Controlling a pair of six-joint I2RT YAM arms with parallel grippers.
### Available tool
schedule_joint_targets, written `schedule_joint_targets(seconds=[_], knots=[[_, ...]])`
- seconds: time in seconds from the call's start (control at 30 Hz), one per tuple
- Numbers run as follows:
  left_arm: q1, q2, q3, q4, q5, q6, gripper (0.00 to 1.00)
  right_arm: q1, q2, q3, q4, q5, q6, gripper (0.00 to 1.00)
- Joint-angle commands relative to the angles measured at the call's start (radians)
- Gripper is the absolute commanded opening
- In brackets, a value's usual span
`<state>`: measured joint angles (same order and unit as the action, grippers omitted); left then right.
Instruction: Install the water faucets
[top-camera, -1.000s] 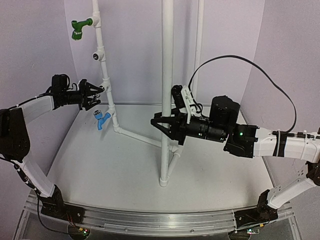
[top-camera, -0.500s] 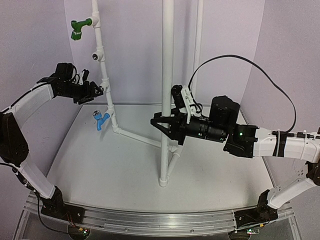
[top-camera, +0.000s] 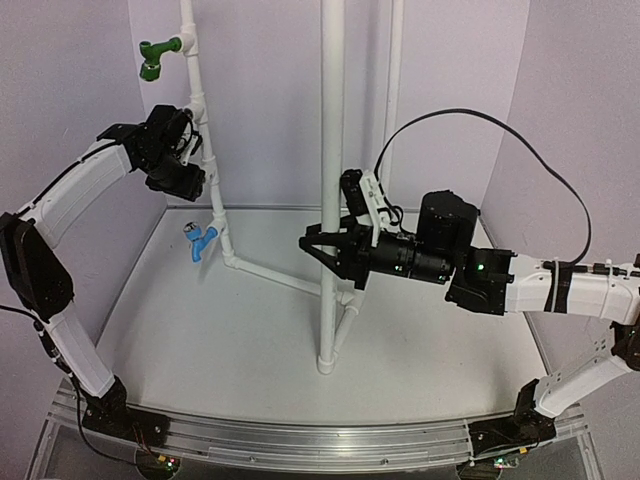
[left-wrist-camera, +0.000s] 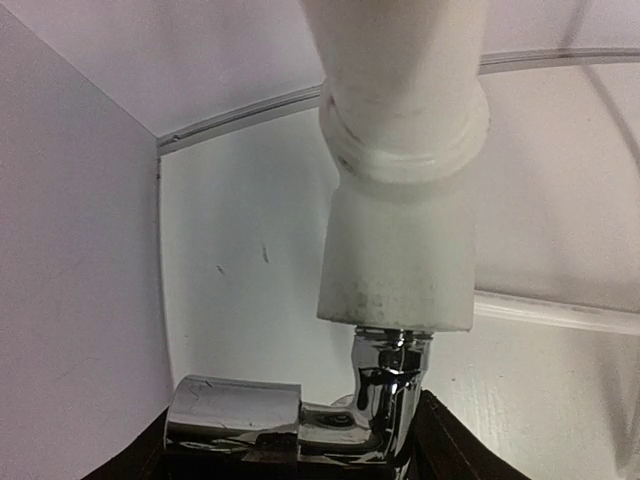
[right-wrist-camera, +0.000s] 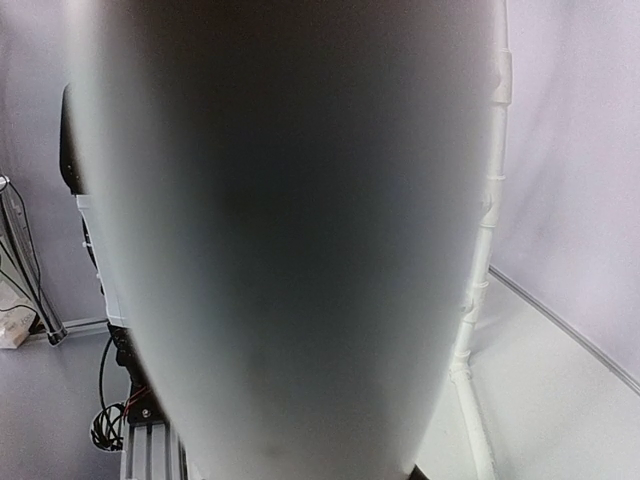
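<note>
At the middle tee (left-wrist-camera: 400, 250), left fingers (left-wrist-camera: 455, 455) are pinching the chrome faucet (left-wrist-camera: 300, 425), apparently seating it, with green faucet (top-camera: 155, 58) and blue faucet (top-camera: 203, 242) sitting installed and right fingers (top-camera: 315, 246) flanking the pole (top-camera: 330, 150), grip unclear.

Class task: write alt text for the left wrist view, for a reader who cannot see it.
A shiny chrome faucet meets the open lower end of a white pipe fitting, its stem at the socket's mouth. Dark gripper fingers flank the faucet at the bottom edge; pale walls and a white floor lie behind.
</note>
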<state>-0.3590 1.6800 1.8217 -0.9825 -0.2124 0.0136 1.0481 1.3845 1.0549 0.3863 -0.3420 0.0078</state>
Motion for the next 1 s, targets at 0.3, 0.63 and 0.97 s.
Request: schedule_joint_targets(seconds=[0.3, 0.63, 0.97], knots=[[-0.092, -0.112, 0.094, 0.106, -0.199, -0.056, 0.92, 0.023, 0.005, 0.038, 0.008, -0.076, 0.179, 0.0], [-0.036, -0.291, 0.023, 0.084, -0.05, -0.222, 1.0, 0.023, 0.01, 0.04, 0.008, -0.081, 0.184, 0.0], [0.354, -0.473, -0.334, 0.315, 0.666, -0.604, 0.96, 0.023, 0.025, 0.053, 0.005, -0.093, 0.187, 0.0]])
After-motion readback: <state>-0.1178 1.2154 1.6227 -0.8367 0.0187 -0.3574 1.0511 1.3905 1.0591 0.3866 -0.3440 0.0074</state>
